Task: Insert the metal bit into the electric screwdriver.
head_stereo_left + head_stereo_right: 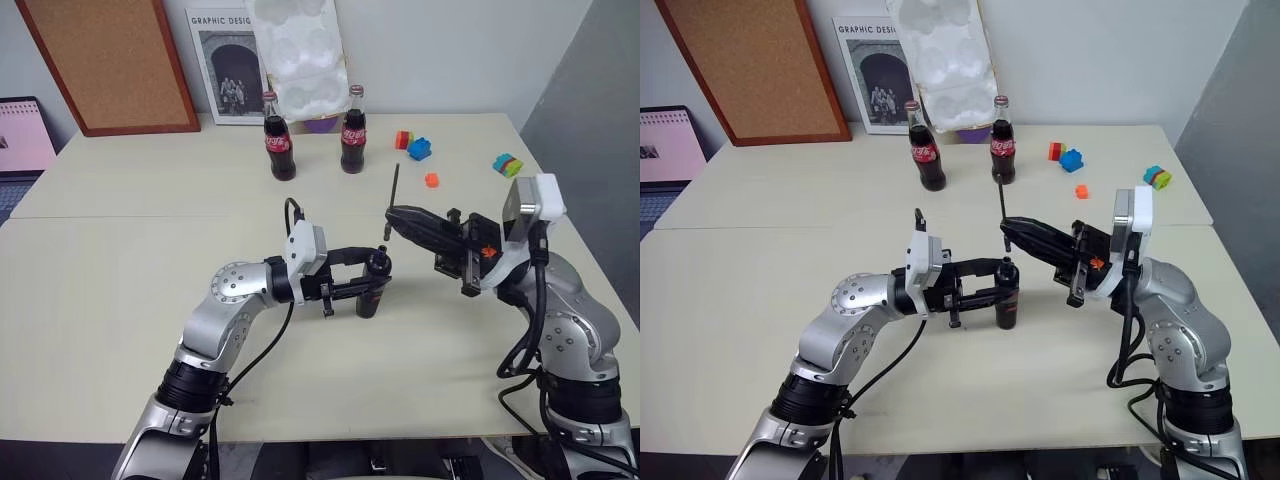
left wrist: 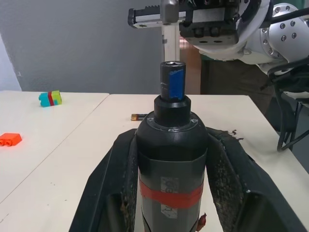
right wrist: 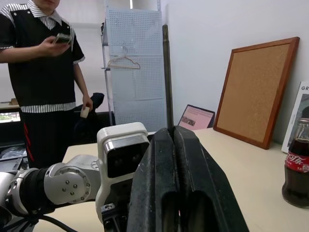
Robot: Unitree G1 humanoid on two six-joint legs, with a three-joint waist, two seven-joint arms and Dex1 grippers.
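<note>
The left gripper (image 1: pixel 372 282) is clamping the upright black pen-shaped electric screwdriver (image 1: pixel 372 288); just above it, the right gripper (image 1: pixel 392 215) is pinching the thin dark metal bit (image 1: pixel 393 195).

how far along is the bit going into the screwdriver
Done: both parts are picked up. The left hand is shut on the electric screwdriver, held upright with its blue tip up. The right hand is shut on the metal bit, which stands upright.

In hand: the bit hangs just above and beside the tip, apart from it.

Left: line the bit up over the socket and push it in.
</note>
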